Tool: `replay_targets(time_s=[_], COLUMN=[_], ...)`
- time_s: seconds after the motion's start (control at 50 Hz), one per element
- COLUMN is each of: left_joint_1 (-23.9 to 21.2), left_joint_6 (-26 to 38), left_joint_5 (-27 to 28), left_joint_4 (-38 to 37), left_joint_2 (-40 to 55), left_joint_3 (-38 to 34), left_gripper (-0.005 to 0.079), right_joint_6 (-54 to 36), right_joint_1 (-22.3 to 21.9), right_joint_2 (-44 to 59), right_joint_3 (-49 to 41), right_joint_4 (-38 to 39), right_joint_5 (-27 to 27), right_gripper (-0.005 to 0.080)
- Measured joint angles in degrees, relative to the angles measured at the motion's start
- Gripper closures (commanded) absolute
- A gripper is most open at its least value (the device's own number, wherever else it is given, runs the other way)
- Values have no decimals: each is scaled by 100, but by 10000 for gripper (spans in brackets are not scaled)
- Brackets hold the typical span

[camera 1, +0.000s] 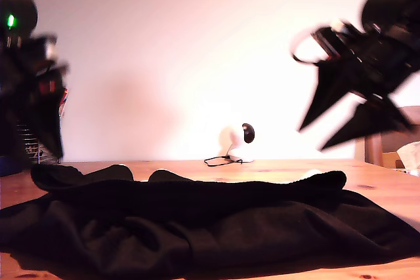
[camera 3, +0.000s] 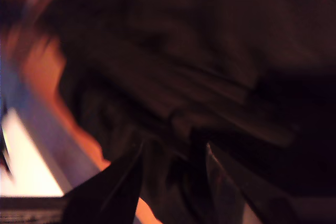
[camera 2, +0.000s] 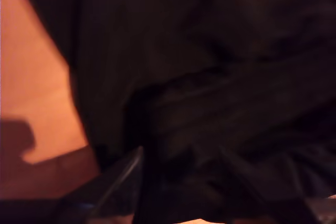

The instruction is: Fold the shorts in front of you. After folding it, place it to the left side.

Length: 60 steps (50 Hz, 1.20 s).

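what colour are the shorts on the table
Black. The shorts show it best in the exterior view, lying bunched on the wooden table.

The second wrist view is heavily blurred. The shorts fill most of it as a dark mass of black fabric, rumpled into soft folds and ridges whose detail is lost in the smear. Beside the fabric's edge a strip of orange-brown table shows, and beyond that a pale bluish band and a bright white patch that are too blurred to identify. My second claw shows as two dark fingers standing apart, with only fabric visible between them; nothing is pinched. Whether the fingertips touch the cloth cannot be told.
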Motion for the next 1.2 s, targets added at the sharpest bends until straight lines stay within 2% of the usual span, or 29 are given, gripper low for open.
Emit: replay_targets(time_s=[0.14, 0.16, 0.28, 0.32, 0.36, 0.38, 0.44, 0.5, 0.52, 0.64, 0.66, 0.74, 1.04, 1.2], left_joint_1=[-120, -133, -179, -179, -179, -179, -179, -179, -179, -179, -179, -179, -179, -179], left_joint_6=[70, 72, 72, 72, 72, 72, 72, 72, 72, 70, 68, 63, 24, -22], left_joint_5=[15, 15, 26, 33, 35, 59, 63, 68, 81, 136, 149, 238, 428, 509], left_joint_4=[-17, 2, 127, 133, 127, 129, 127, 127, 129, 151, 151, 153, 155, 160], left_joint_2=[0, 0, 0, 0, 0, 0, 0, 0, 0, 0, 0, 0, 0, 0], left_joint_3=[-2, -2, -2, -2, -2, -2, -2, -2, -2, -2, -2, -2, -2, -2], left_gripper=[350, 350, 350, 350, 350, 350, 350, 350, 350, 350, 350, 350, 351, 351], right_joint_6=[-968, -1213, -1775, -2081, -2109, -2437, -2826, -2970, -3279, -3818, -4175, -4371, -4450, -4450], right_joint_1=[621, 691, 1233, 1401, 1556, 1611, 1829, 2009, 2052, 2277, 2310, 2420, 2492, 2492], right_joint_2=[0, 0, 0, 0, 0, 0, 0, 0, 0, 2, 2, 26, 872, 942], right_joint_3=[4, 4, 4, 4, 4, 4, 4, 4, 4, 4, 4, 4, 22, 22], right_joint_4=[210, 269, 590, 660, 686, 695, 706, 739, 763, 979, 1034, 1272, 1346, 1718], right_joint_5=[225, 466, 1045, 1429, 1462, 1880, 2308, 2505, 2594, 2771, 2800, 2806, 2841, 2868], right_gripper=[416, 416, 386, 371, 352, 342, 323, 307, 301, 276, 276, 276, 276, 276])
